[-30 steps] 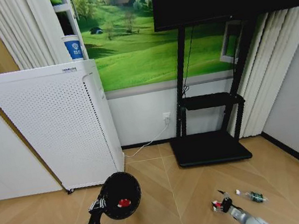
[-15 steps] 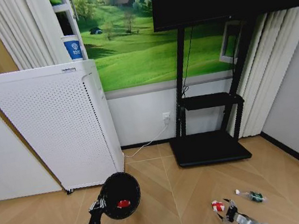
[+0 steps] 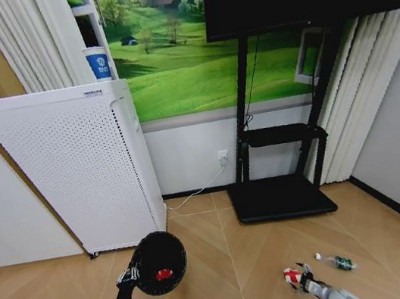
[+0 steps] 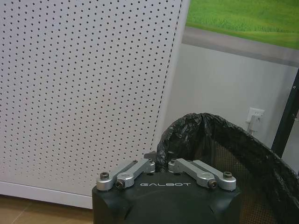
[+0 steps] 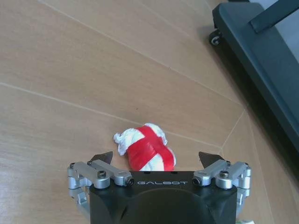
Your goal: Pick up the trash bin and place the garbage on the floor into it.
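The trash bin [image 3: 158, 262], a small black mesh basket lined with a black bag, hangs tilted above the floor. My left gripper [image 3: 133, 276] is shut on its rim. The left wrist view shows that gripper [image 4: 162, 164] clamping the bag-covered rim of the trash bin [image 4: 233, 154]. One red piece of garbage [image 3: 163, 274] lies inside the bin. A red-and-white wrapper [image 3: 290, 276] lies on the floor right beside my right gripper [image 3: 305, 279]. In the right wrist view that gripper [image 5: 156, 157] is open, with the wrapper [image 5: 145, 148] just ahead, between its fingertips. A green-and-white piece [image 3: 342, 261] lies farther right.
A tall white perforated appliance [image 3: 80, 169] stands against the wall behind the bin. A black TV stand with a flat wheeled base [image 3: 281, 199] stands at the back right, close behind the litter. Bare wooden floor [image 3: 229, 275] lies between my two arms.
My right gripper drew back off the wrapper, then edged closer to it again. The bin in my left gripper shifted slightly to the left.
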You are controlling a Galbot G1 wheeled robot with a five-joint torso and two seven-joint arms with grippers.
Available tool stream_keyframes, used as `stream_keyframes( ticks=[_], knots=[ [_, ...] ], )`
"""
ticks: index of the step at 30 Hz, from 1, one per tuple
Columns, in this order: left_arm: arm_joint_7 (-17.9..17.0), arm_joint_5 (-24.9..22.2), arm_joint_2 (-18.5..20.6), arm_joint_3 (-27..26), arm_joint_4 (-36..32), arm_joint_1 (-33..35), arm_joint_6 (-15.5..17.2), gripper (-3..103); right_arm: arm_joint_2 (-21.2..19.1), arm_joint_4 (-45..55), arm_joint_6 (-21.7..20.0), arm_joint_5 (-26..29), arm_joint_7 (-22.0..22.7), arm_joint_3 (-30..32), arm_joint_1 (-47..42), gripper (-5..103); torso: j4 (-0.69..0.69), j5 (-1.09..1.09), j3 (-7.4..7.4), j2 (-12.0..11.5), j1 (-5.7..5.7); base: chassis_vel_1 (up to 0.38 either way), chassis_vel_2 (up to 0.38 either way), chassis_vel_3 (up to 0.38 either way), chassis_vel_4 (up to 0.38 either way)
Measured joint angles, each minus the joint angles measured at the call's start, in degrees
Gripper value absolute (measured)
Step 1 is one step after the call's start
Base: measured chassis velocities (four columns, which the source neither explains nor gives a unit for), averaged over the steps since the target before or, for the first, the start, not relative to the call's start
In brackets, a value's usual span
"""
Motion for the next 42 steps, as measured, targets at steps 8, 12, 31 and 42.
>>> stream_keyframes(
  ticks=[8, 12, 31, 42],
  knots=[
    [-0.03, 0.01, -0.08, -0.31, -0.76, 0.73, 0.0, 6, 0.38, -0.64, -0.74, -0.94, -0.35, -0.01, 0.84, 92, 0.01, 0.0, 0.0, 0.0, 0.0, 0.0, 0.0, 0.0, 0.0],
    [-0.02, 0.01, -0.29, -0.83, -0.75, 0.98, -0.05, 6, 0.45, -0.68, -0.9, -0.58, -0.61, -0.32, 1.01, 76, 0.01, 0.0, 0.0, 0.0, 0.0, 0.0, 0.0, 0.0, 0.0],
    [-0.11, 0.03, 0.36, 0.13, 1.89, -0.73, -0.14, 6, -0.43, 4.17, 0.07, 7.1, -0.29, -0.46, -1.36, 19, 0.01, 0.01, 0.0, 0.0, 0.0, 0.0, 0.0, 0.0, 0.0],
    [-2.86, 0.62, 5.12, 7.35, 9.28, -11.13, -0.33, 6, -6.07, 37.38, 7.16, 30.89, -9.01, -2.09, -16.44, 19, 0.04, -0.04, 0.0, 0.01, 0.0, 0.0, 0.0, 0.0, 0.0]
  ],
)
